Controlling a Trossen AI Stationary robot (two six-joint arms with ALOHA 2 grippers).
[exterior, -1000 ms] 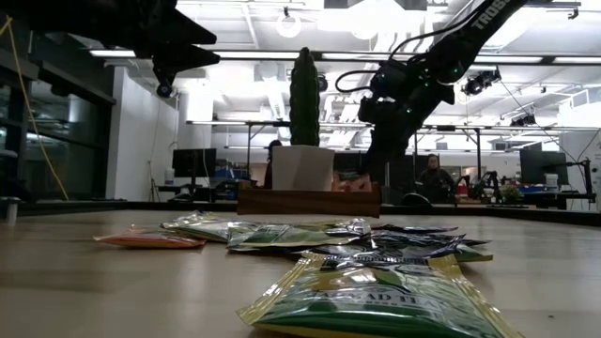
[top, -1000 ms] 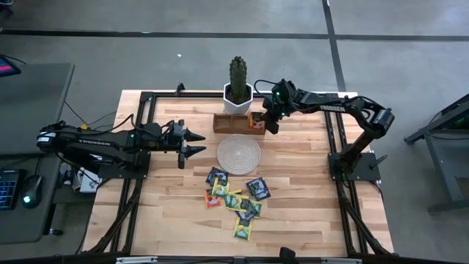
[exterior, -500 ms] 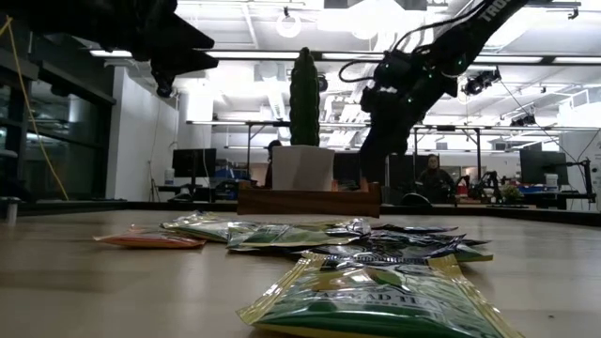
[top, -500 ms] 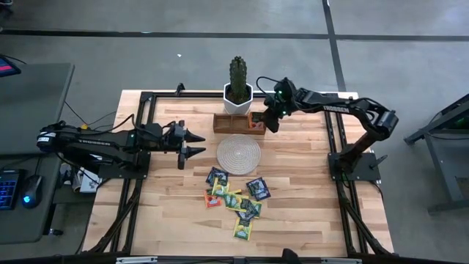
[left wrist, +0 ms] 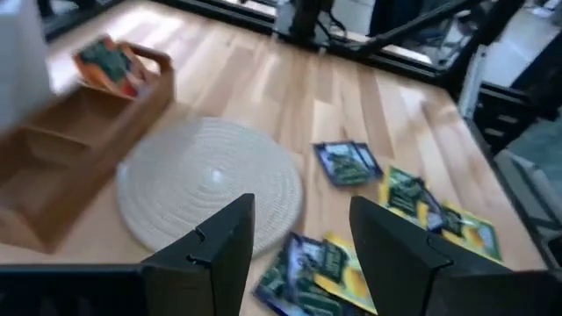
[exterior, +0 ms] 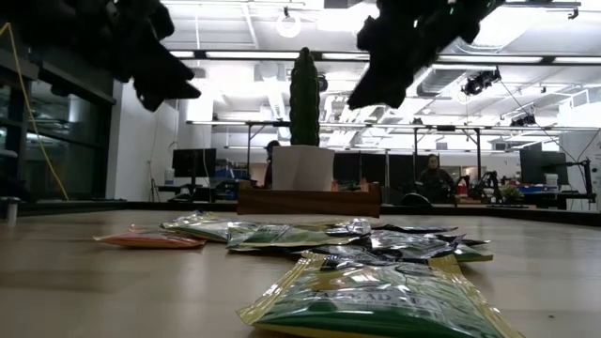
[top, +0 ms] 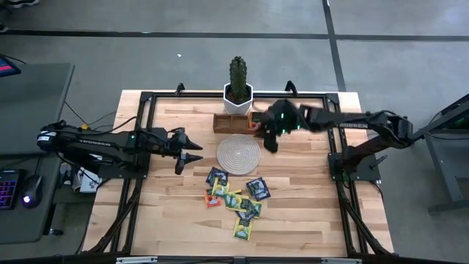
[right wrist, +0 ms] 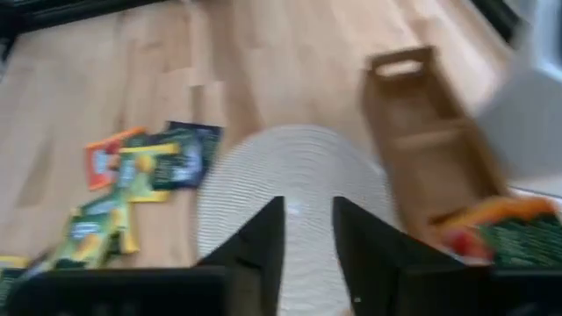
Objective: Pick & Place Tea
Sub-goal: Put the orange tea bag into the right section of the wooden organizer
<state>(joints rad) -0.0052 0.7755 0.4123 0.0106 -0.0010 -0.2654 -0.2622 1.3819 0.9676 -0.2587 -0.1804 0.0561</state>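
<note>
Wooden table [top: 308, 213]: mixed-colour square tea sachets [top: 236, 198] scattered askew; wrist views reveal sachets inside brown wooden tray [right wrist: 439, 149]; right gripper [top: 270, 139] parted, empty.

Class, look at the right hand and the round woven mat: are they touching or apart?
Apart. The right wrist view shows the right hand open and empty above the mat; the low view shows it raised well off the table.

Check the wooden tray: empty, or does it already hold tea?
Not empty. The wooden tray holds tea sachets in one end compartment; its other compartments look bare.
</note>
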